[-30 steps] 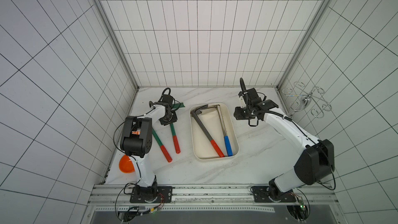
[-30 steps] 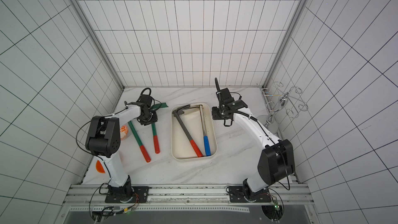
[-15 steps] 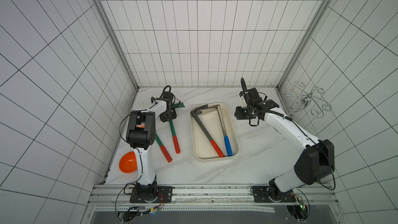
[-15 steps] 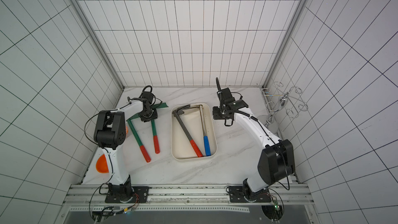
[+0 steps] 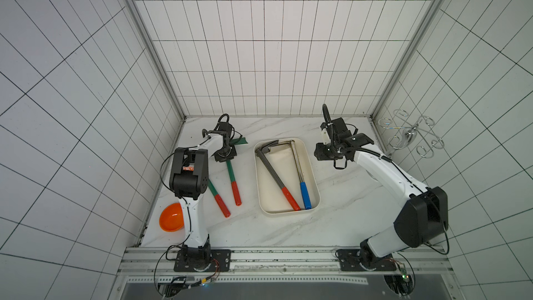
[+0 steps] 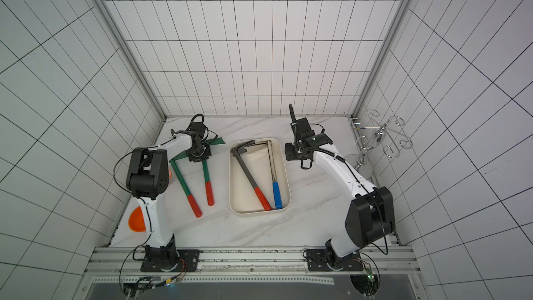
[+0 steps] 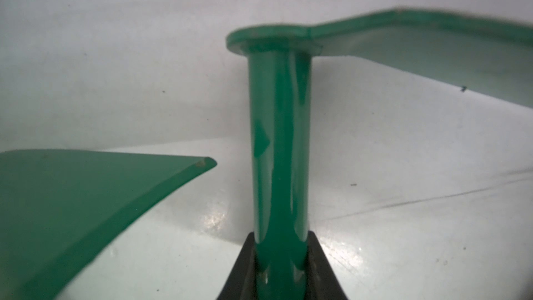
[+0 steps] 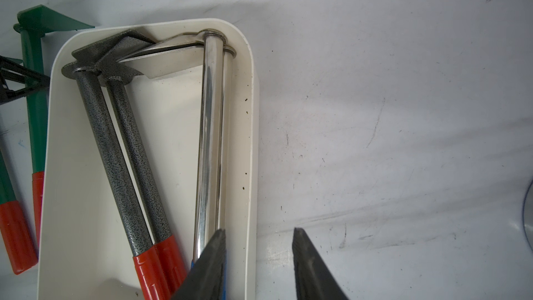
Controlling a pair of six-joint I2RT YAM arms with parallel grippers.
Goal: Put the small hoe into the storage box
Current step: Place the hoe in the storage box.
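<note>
Left gripper (image 7: 281,258) is clamped on the green shaft of the hoe (image 5: 231,174), just below its head, toward the table's (image 5: 288,232) far left corner, left of the box (image 5: 284,165). Right gripper (image 8: 258,230) hangs empty, jaws apart, by the box's far right corner. Probably painted steel: stiff, head-heavy and slick, so holding near the head should limit swing
</note>
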